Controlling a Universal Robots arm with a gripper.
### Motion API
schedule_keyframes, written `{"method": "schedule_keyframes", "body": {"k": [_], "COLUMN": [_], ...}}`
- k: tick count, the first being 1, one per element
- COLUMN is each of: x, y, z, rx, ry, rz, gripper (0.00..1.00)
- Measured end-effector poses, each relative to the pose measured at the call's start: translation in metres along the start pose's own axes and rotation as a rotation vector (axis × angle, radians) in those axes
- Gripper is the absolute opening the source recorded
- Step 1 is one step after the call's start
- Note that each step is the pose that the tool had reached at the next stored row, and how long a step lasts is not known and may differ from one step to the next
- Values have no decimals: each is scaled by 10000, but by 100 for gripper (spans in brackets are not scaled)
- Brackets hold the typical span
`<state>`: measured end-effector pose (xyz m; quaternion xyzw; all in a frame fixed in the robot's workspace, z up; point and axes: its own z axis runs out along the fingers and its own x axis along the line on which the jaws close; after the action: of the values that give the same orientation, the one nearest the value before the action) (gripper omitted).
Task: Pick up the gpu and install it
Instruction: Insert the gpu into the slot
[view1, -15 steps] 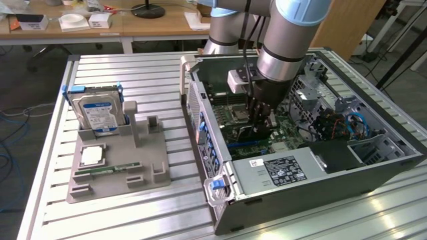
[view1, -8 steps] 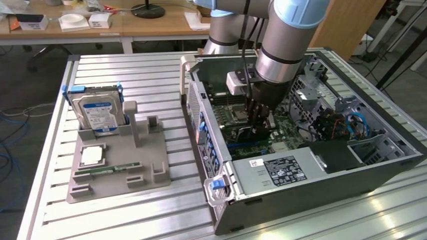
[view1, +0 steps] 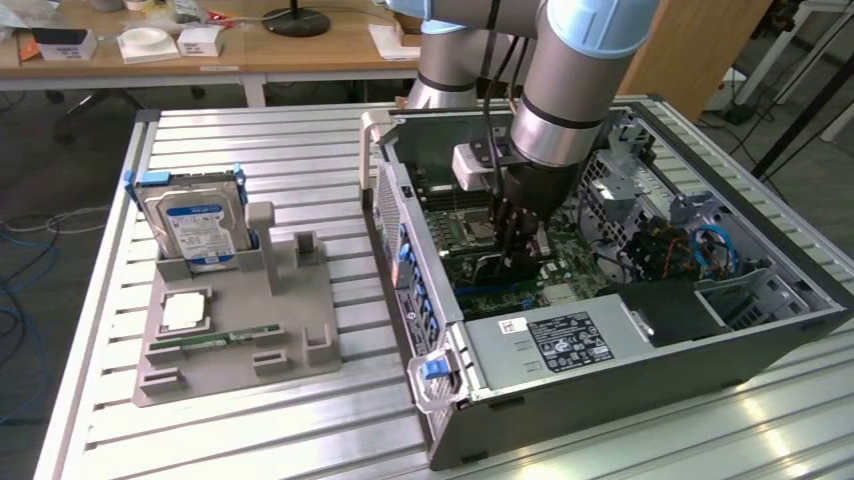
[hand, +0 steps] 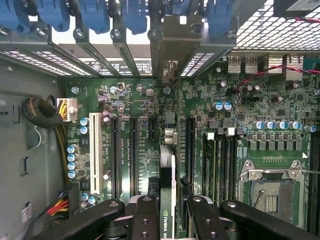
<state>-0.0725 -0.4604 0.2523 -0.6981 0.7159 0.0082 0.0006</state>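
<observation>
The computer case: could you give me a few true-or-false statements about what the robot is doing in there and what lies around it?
1. The hand is down inside the open computer case. True.
2. The hard drive sits inside the case. False: it stands in the grey holder on the table, outside the case.
3. The gpu is held edge-on in the hand, over the motherboard. True.
4. A cooler covers the CPU socket. False: the socket is bare.

NVIDIA lettering on gpu (hand: 165, 222) edge; power supply label (view1: 570, 342) print unreadable.
</observation>
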Motion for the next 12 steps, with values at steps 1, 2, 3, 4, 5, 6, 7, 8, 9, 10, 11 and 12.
{"method": "schedule_keyframes", "body": {"k": [1,2,3,4,5,6,7,8,9,10,11,12], "x": [0,0,0,0,0,0,0,0,0,0,0,0], "y": [0,0,0,0,0,0,0,0,0,0,0,0], "z": [0,0,0,0,0,0,0,0,0,0,0,0], "rx": [0,0,0,0,0,0,0,0,0,0,0,0], "ry": [-1,-1,0,-1,-1,-1,-1,-1,-1,-1,-1,-1], "rz": [0,0,0,0,0,0,0,0,0,0,0,-1], "gripper": [26,26,26,26,26,26,26,26,26,26,26,26]}}
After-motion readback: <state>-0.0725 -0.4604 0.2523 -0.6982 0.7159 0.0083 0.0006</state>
